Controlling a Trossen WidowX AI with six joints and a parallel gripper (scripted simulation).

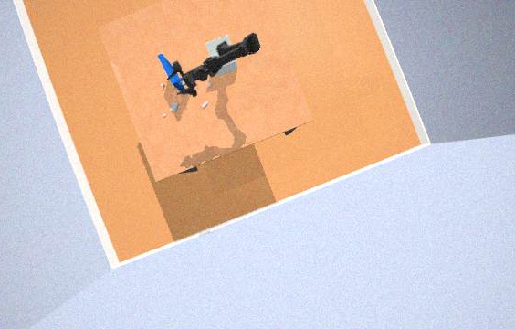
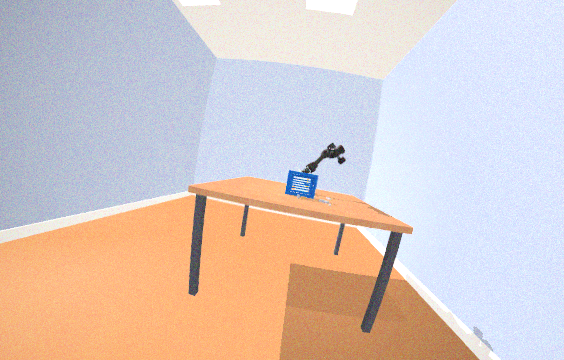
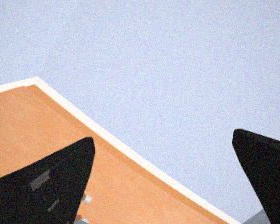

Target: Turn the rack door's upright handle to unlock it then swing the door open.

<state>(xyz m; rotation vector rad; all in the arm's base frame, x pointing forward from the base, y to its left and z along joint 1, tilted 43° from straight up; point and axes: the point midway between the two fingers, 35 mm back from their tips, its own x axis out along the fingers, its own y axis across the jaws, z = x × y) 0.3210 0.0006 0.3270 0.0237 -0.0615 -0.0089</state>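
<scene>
The blue rack (image 1: 163,60) (image 2: 289,191) stands upright on the table (image 1: 276,91) (image 2: 242,187). Pale stripes show inside its blue border in the exterior view. The door and its handle are too small to make out, so the door's angle and the handle's turn cannot be told. My gripper (image 1: 173,86) (image 3: 164,141) is open, with its black fingers wide apart and nothing between them in the wrist view. From above it overlaps the rack; in the exterior view the arm (image 2: 318,159) reaches well above the rack. The rack is not visible in the wrist view.
The arm's base stands on a pale plate (image 1: 227,68). A grey block (image 1: 174,107), a white piece (image 1: 204,104) and several smaller pale bits lie near the rack. A small pale bit (image 3: 87,199) shows beside the left finger in the wrist view.
</scene>
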